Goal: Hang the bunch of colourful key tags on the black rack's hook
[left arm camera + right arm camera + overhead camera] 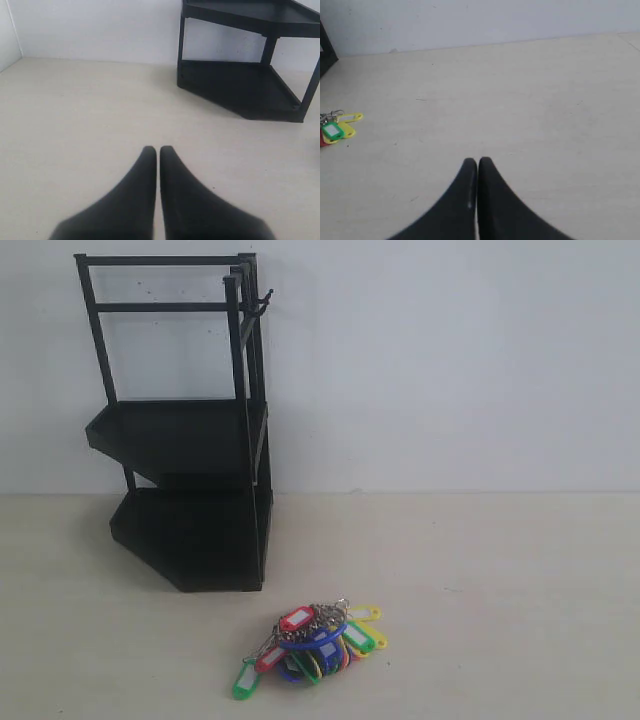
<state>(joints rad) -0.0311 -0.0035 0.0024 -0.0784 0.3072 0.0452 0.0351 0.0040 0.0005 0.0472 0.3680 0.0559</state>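
Note:
The colourful key tag bunch point(312, 646) lies on the table in front of the black rack point(190, 440) in the exterior view, untouched. The hook point(262, 304) juts from the rack's upper right corner post with nothing on it. Neither arm shows in the exterior view. My left gripper point(158, 149) is shut with nothing in it, over bare table, and the rack's lower shelves point(245, 85) stand ahead of it. My right gripper point(477, 161) is also shut and holds nothing; a few tags of the bunch point(337, 127) show at the edge of its view, well apart from the fingertips.
A white wall point(450, 360) rises behind the pale tabletop point(480, 580). The rack stands against it at the back left.

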